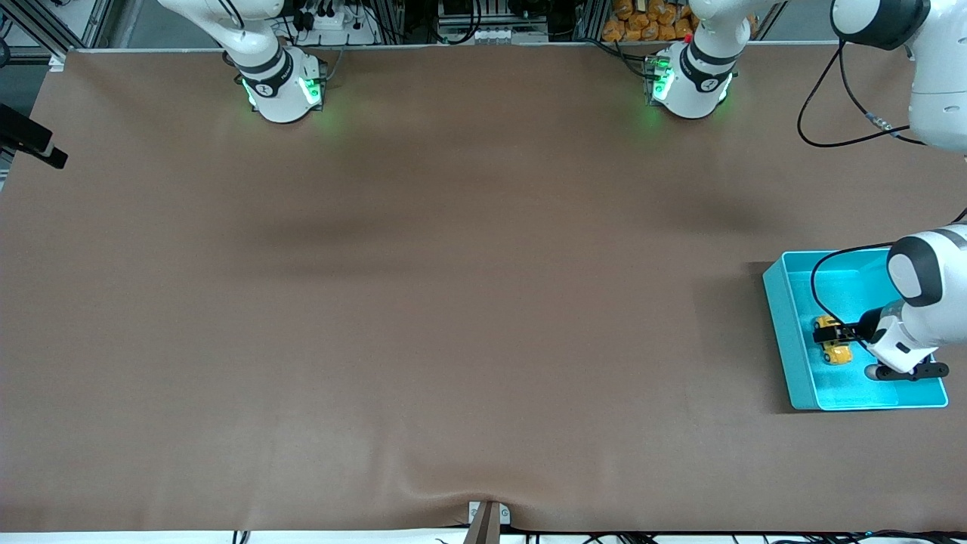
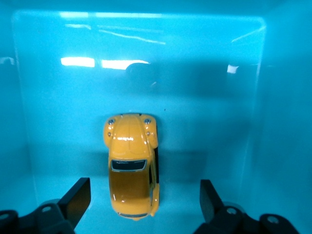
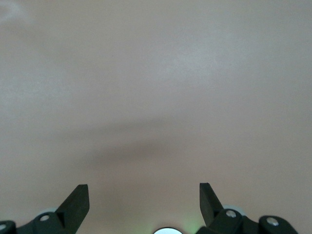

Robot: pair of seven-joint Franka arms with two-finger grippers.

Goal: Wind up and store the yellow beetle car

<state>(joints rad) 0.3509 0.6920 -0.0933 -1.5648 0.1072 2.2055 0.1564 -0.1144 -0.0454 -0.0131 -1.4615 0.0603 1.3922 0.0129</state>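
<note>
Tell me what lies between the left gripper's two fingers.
The yellow beetle car lies between the open left gripper's fingers, untouched, on the turquoise bin's floor; the left wrist view shows it.

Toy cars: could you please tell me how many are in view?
1: the yellow beetle car lies inside the turquoise bin, at the left arm's end of the table; none seems hidden.

The front view looks down from high across the table [image 1: 423, 302], facing both arm bases along its top edge. The left wrist view looks straight down, close in, into the turquoise bin [image 1: 786, 332] [image 2: 44, 97] at the left arm's end of the table; bin and yellow car [image 1: 834, 347] [image 2: 130, 165] appear in both. The right wrist view looks down on bare table [image 3: 156, 97].
</note>
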